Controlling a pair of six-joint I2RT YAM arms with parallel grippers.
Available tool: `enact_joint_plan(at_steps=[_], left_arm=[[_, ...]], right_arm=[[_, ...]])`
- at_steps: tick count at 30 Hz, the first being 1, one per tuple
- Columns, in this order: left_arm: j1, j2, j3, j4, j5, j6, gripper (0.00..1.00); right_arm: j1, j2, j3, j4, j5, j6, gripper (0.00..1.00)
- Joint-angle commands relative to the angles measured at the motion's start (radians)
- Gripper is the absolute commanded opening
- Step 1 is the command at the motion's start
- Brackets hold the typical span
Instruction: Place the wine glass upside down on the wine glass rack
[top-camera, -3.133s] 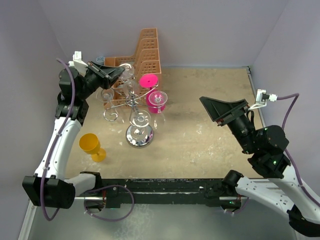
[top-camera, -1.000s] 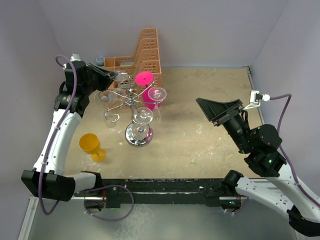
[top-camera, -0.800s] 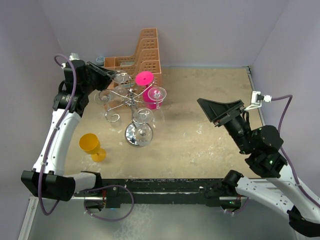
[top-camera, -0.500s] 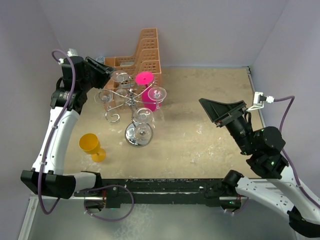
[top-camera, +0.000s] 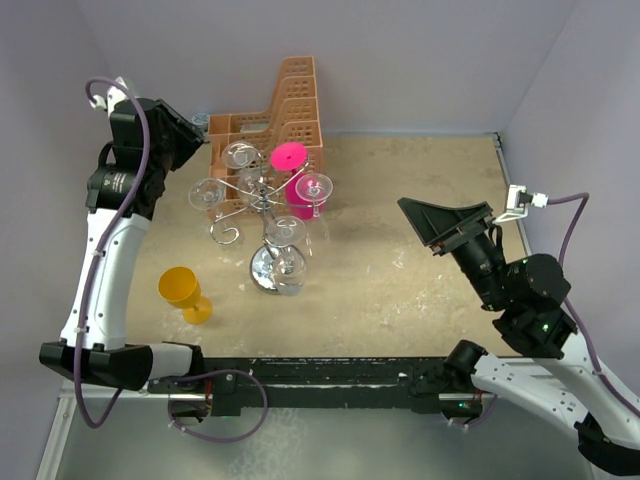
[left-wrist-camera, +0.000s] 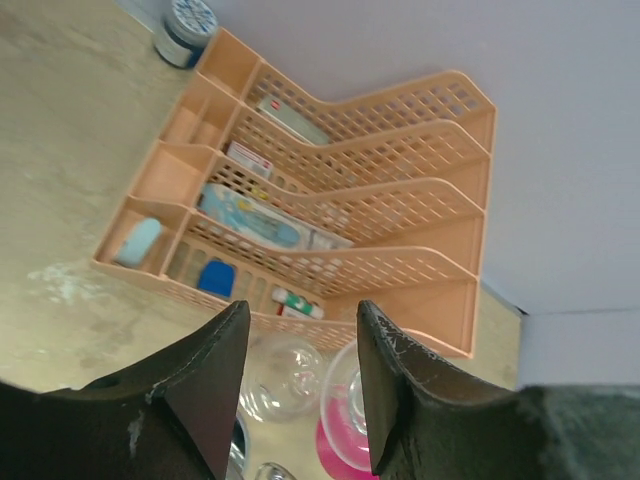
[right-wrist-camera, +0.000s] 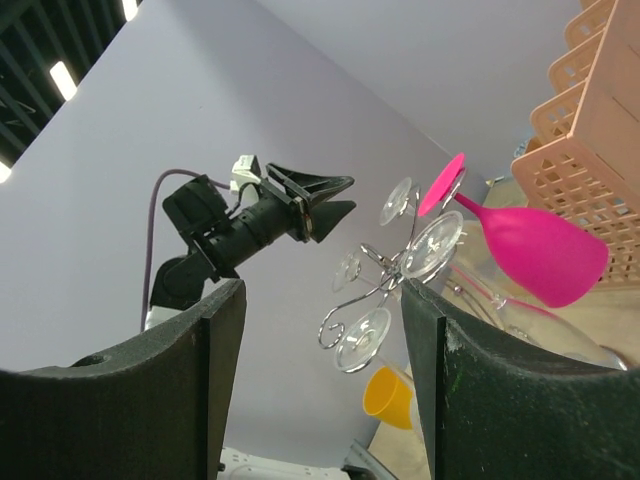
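We see the sandy table (top-camera: 420, 180) first, with both arms raised above it. The left gripper (top-camera: 196, 128) hangs high at the far left corner, and in its wrist view its fingers (left-wrist-camera: 205, 380) stand apart with nothing between them. The right gripper (top-camera: 416, 226) hovers over the right half of the table, well apart from everything, and its jaws are spread wide and empty too. Against the back wall sits the orange stepped basket (top-camera: 295, 100), with small packets in its slots. Just in front of it stands the wine glass rack (top-camera: 262, 200), its chrome base (top-camera: 272, 270) on the table. We find the clear wine glass (top-camera: 240, 156) hanging bowl-down from a rear-left scroll arm, near the left gripper but not touching it. Other clear glasses hang from the rack, and a pink glass (top-camera: 298, 182) hangs inverted on the side nearest the basket. A yellow goblet (top-camera: 183, 292) stands at the near left. A small blue-lidded jar (left-wrist-camera: 187, 20) sits at the basket's far end.
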Motion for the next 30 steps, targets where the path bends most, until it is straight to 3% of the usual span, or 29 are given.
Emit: enact_joint_plan(at_steps=[1, 6, 15, 23, 30], left_arm=[[-0.004, -0.035, 0.074, -0.060, -0.194, 0.132, 0.45], [-0.004, -0.135, 0.025, -0.127, -0.312, 0.245, 0.45], [-0.004, -0.417, -0.373, -0.288, -0.396, 0.214, 0.46], [-0.004, -0.564, -0.535, -0.407, -0.240, 0.162, 0.46], [-0.004, -0.579, -0.588, -0.447, -0.085, 0.213, 0.46]], right_arm=[[0.002, -0.017, -0.004, 0.022, 0.031, 0.002, 0.66], [0.002, -0.018, -0.005, -0.003, 0.068, -0.008, 0.65], [0.002, 0.065, 0.007, -0.106, 0.164, -0.043, 0.62], [0.003, 0.135, -0.019, -0.078, 0.130, -0.030, 0.61], [0.002, 0.160, -0.018, -0.050, 0.160, -0.011, 0.60]])
